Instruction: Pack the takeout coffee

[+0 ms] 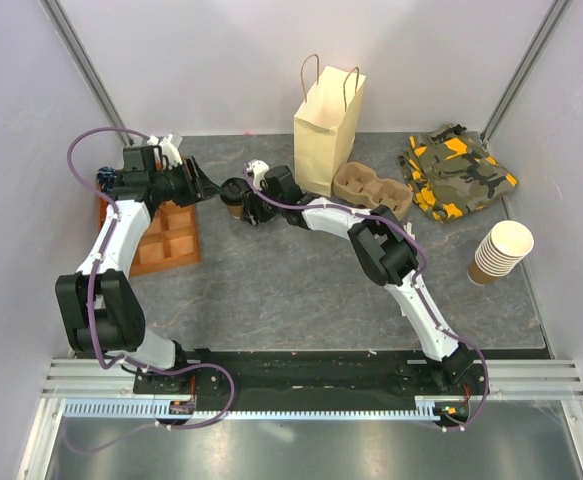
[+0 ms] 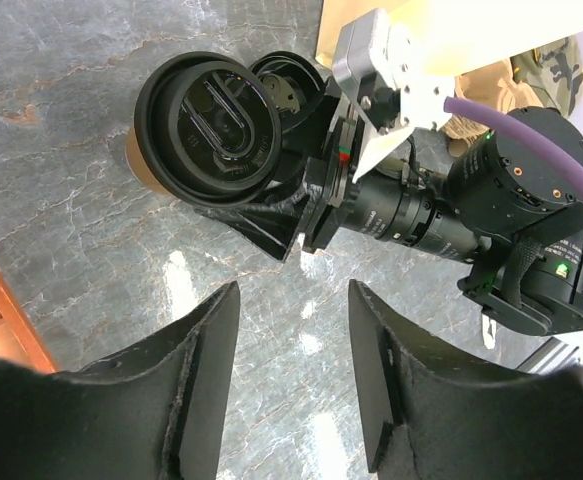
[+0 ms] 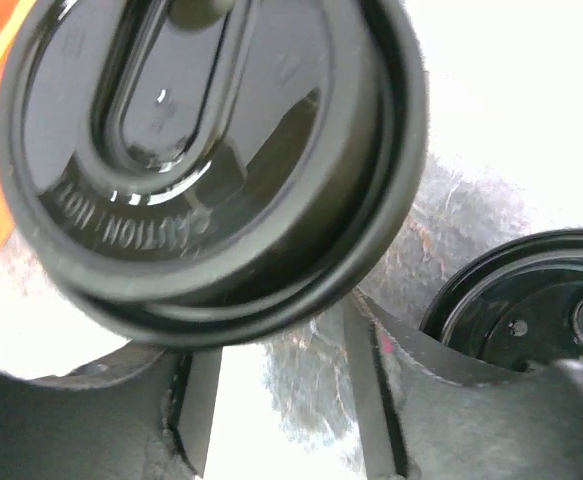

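Note:
The takeout coffee [image 1: 233,195], a small brown cup with a black lid [image 2: 211,125], is at the middle of the table's far half, left of the tan paper bag [image 1: 326,125]. My right gripper [image 1: 245,203] is opening beside the cup body. One finger [image 2: 263,215] sits under the lid's rim and the other [image 2: 293,85] behind it. In the right wrist view the lid [image 3: 201,150] hides the fingertips. My left gripper [image 2: 293,375] stands open and empty just left of the cup, over bare table. Whether the cup rests on the table, I cannot tell.
A pulp cup carrier [image 1: 371,190] lies right of the bag. A camouflage cloth [image 1: 458,175] is at the far right. A stack of pale cups [image 1: 499,252] lies on the right. An orange compartment tray [image 1: 166,238] sits under the left arm.

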`<state>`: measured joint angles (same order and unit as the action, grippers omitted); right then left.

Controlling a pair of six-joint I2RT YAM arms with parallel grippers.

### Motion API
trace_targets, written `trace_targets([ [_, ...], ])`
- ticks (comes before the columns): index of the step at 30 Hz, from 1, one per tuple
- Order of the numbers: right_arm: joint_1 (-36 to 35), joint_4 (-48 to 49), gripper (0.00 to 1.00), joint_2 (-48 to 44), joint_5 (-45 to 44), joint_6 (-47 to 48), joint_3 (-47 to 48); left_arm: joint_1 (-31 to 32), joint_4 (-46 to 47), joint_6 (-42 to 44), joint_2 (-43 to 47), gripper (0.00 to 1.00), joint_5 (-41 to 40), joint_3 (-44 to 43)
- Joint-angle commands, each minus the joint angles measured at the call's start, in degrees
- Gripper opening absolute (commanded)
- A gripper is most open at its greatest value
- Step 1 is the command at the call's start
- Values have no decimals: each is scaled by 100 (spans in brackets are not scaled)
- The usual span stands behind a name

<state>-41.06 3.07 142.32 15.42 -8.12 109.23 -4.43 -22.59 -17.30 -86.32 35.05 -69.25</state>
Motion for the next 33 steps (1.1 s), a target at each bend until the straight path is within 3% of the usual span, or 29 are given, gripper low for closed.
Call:
trace_targets([
  [1, -25, -253, 59, -686, 207, 407, -226, -41, 35, -1, 203, 57, 213, -71],
  [6, 19, -1105, 65, -2048, 435, 733, -884, -32, 62, -19, 423, 61, 458, 43],
  [12, 221, -3248, 71, -3596, 629, 1794, -1255, -32, 79, 139, 827, 62, 898, 289],
  [13, 299, -3869, 72, -3885, 655, 2127, -1307, -23, 79, 157, 897, 62, 959, 324],
  [15, 677, -4609, 87, -4132, 699, 2340, -1457, -23, 62, 244, 994, 63, 1039, 360],
  [17, 1150, -5112, 87, -4344, 708, 2725, -1449, -23, -8, 428, 1109, 63, 1127, 351],
  [22, 1986, -6282, 78, -4327, 164, 3509, -1159, -23, -263, 710, 1100, 63, 1136, 132],
  [26, 2409, -6783, 61, -4029, -399, 3870, -834, -23, -272, 658, 1039, 63, 1171, 44],
  [33, 2822, -6873, 56, -3475, -742, 4310, -745, -23, -334, 719, 977, 63, 1083, 26],
])
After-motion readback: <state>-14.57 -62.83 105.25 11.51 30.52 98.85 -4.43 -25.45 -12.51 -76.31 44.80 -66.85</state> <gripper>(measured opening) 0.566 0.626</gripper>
